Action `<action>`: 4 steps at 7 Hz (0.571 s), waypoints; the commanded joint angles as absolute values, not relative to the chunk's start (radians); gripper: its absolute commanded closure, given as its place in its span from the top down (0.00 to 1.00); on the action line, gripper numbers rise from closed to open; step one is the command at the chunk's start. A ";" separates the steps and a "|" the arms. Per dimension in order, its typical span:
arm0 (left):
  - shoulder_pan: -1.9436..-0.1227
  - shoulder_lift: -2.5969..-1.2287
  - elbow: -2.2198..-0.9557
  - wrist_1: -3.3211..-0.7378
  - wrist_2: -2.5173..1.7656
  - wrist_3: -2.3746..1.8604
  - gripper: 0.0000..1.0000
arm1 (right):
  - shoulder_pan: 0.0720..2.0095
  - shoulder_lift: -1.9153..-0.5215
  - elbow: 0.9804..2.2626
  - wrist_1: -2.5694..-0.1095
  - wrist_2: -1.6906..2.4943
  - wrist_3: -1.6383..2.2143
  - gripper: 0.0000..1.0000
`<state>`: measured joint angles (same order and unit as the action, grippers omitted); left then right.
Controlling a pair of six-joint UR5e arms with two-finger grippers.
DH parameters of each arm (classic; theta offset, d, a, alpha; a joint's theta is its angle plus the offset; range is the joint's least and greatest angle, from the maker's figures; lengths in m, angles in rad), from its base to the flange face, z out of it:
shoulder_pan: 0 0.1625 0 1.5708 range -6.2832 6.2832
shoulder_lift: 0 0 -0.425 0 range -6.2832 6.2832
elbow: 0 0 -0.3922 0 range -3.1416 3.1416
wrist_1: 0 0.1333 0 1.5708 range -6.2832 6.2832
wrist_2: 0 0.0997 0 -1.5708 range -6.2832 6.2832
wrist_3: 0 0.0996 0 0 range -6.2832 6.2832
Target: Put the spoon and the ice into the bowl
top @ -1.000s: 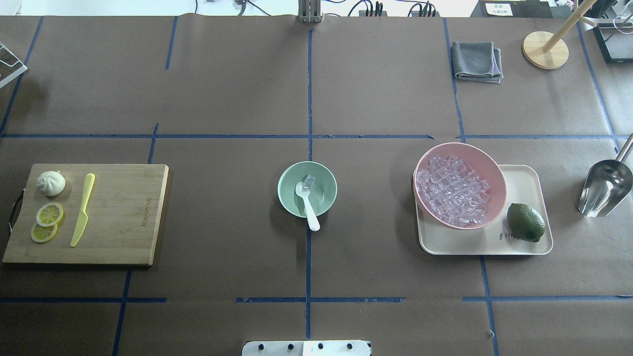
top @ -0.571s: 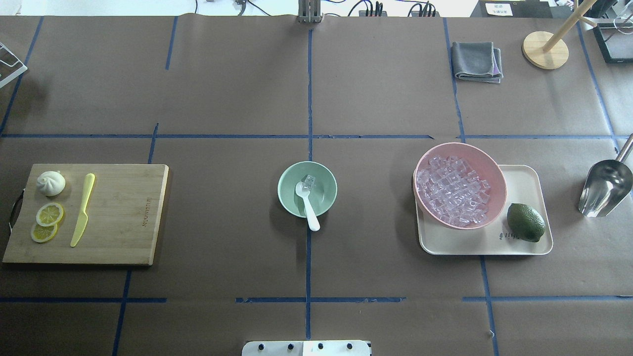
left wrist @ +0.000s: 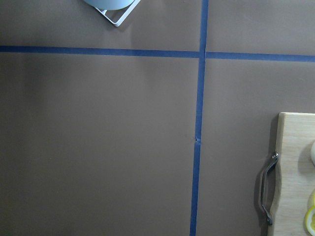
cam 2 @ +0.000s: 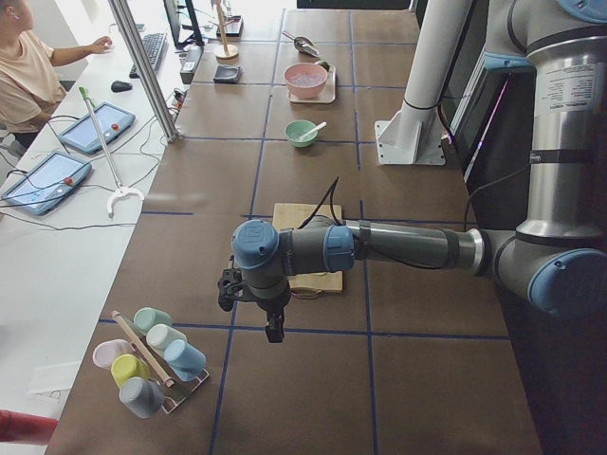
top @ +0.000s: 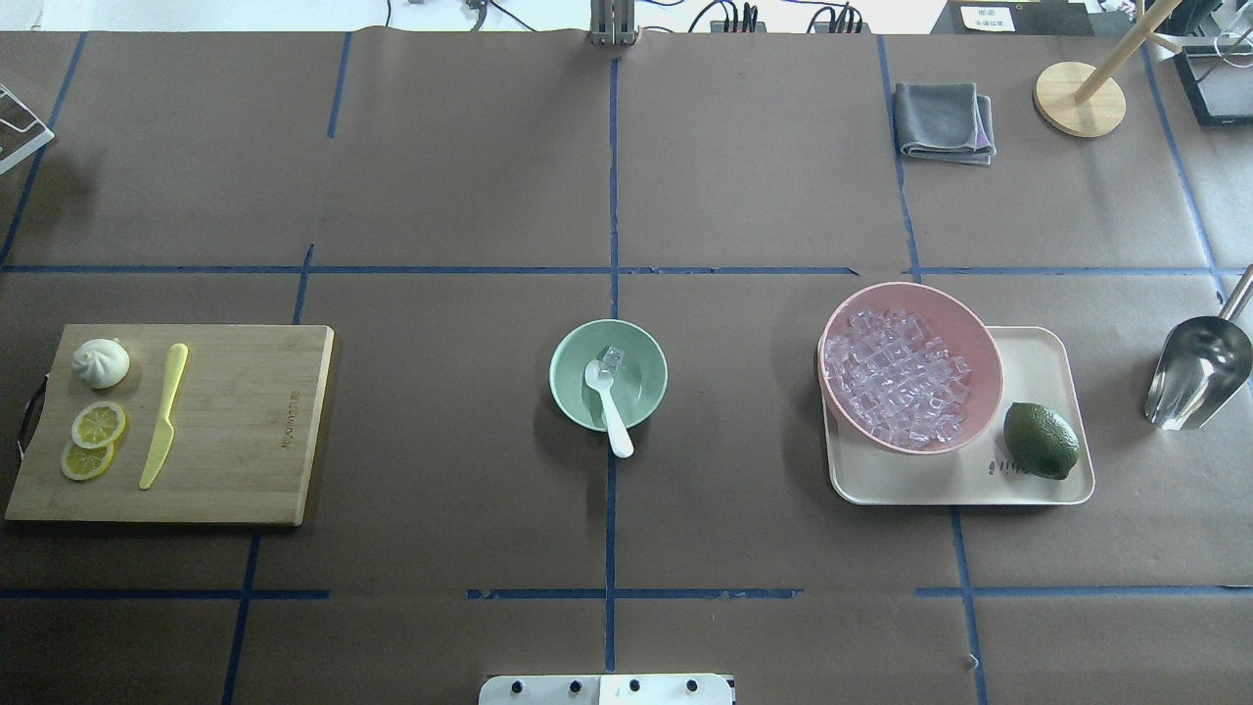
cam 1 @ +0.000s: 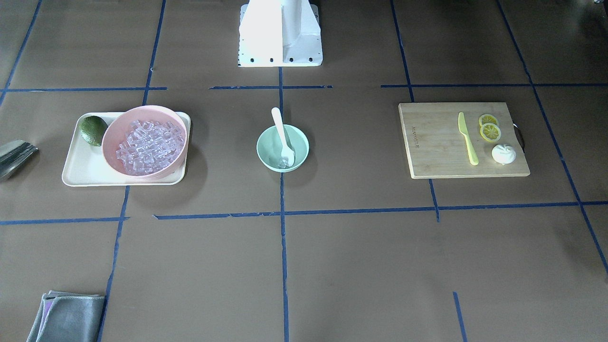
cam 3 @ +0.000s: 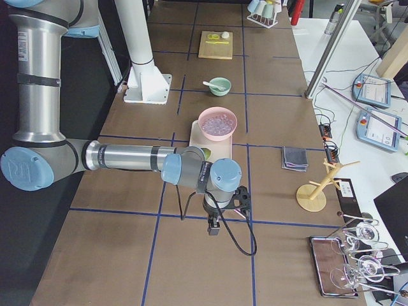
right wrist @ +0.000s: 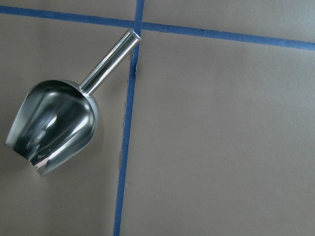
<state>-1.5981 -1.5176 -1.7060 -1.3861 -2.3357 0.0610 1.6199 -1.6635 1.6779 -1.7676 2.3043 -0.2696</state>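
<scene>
The mint-green bowl (top: 568,377) stands at the table's middle, also in the front-facing view (cam 1: 266,147). The white spoon (top: 609,406) lies with its scoop inside the bowl and its handle over the rim toward the robot; it also shows in the front-facing view (cam 1: 282,133). One clear ice cube (top: 613,358) lies in the bowl beside the scoop. More ice (top: 896,377) fills the pink bowl (top: 964,318). My left gripper (cam 2: 273,327) and right gripper (cam 3: 213,226) hang beyond the table's ends, far from the bowl; I cannot tell whether they are open or shut.
A cutting board (top: 245,431) at the left holds a yellow-green knife (top: 163,414), a white bun (top: 101,362) and lemon slices (top: 98,424). The pink bowl and a lime (top: 1041,441) sit on a cream tray (top: 1038,362). A metal scoop (top: 1196,372) lies at the right edge.
</scene>
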 commanded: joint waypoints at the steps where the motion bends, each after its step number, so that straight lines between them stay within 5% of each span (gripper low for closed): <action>1: -1.597 -1.517 -1.698 -1.391 -2.338 0.063 1.00 | 1.620 -1.664 1.681 -1.767 2.304 -0.270 1.00; 4: -1.595 -1.517 -1.706 -1.391 -2.332 0.067 1.00 | 1.620 -1.664 1.680 -1.767 2.301 -0.259 1.00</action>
